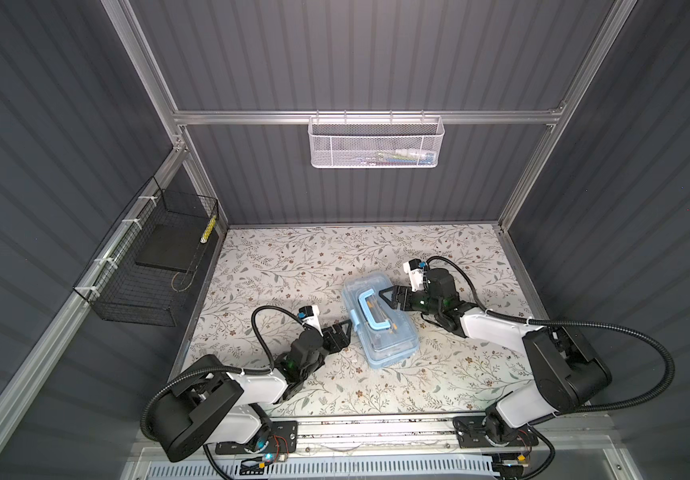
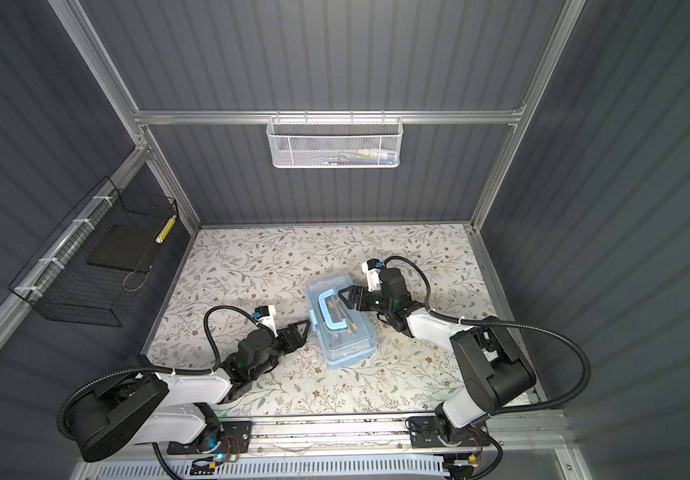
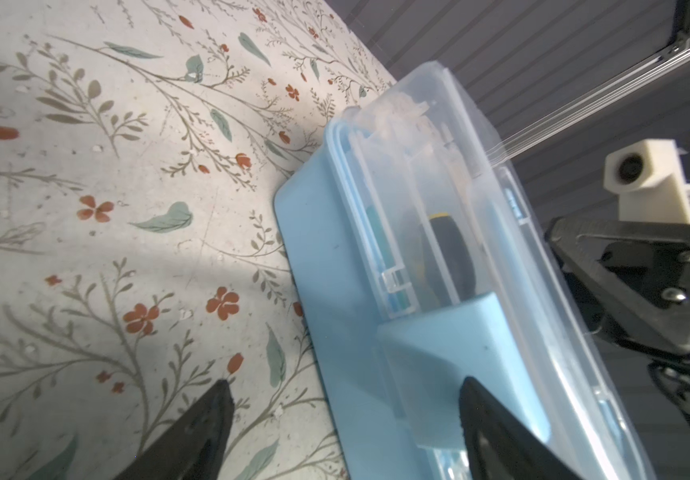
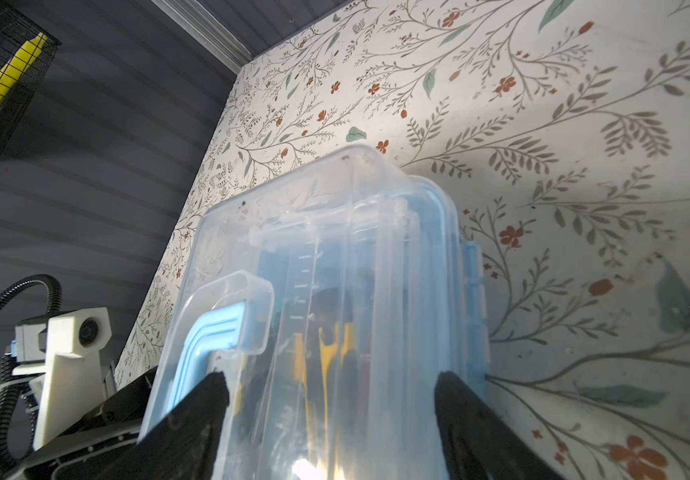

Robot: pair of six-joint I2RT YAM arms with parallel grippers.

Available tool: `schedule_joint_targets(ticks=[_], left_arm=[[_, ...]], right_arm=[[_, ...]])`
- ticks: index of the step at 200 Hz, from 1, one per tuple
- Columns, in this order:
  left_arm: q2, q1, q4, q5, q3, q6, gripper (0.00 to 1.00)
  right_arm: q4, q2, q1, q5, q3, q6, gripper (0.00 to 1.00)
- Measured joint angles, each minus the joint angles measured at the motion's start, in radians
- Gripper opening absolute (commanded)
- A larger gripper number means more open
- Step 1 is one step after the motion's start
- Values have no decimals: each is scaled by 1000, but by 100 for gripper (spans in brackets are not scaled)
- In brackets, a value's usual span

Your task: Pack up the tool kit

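The tool kit (image 1: 389, 345) (image 2: 347, 345) lies in the middle of the floral table with its clear lid down and its pale-blue handle (image 1: 364, 313) folded flat. Yellow and black tools (image 4: 326, 353) show through the lid. My left gripper (image 1: 345, 330) (image 2: 302, 330) (image 3: 345, 386) is open at the box's left side. One of its fingers is over the blue latch (image 3: 451, 345), the other over bare table. My right gripper (image 1: 383, 297) (image 2: 343, 297) (image 4: 331, 384) stands wide open at the box's far right edge, straddling the lid's rim (image 4: 335, 232). Whether it touches I cannot tell.
A white mesh basket (image 1: 376, 143) (image 2: 335, 143) hangs on the back rail with small items inside. A black wire basket (image 1: 148, 266) (image 2: 98, 257) on the left wall holds a dark slab and a yellow piece (image 1: 209, 230). Grey walls enclose the floral table (image 1: 293, 257).
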Motion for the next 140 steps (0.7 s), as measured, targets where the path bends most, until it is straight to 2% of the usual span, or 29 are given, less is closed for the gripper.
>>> schedule_joint_targets(ticks=[33,70,140], left_arm=[[10,-14,105,71,13,-15,84],[39,-17,126,134,26,-19,81],[198,-10,356,137,23,-93,79]], right_arm=[[3,2,6,-5,0,-1,80],[4,3,17,-19,0,-2,80],[5,2,8,-1,0,-2,80]])
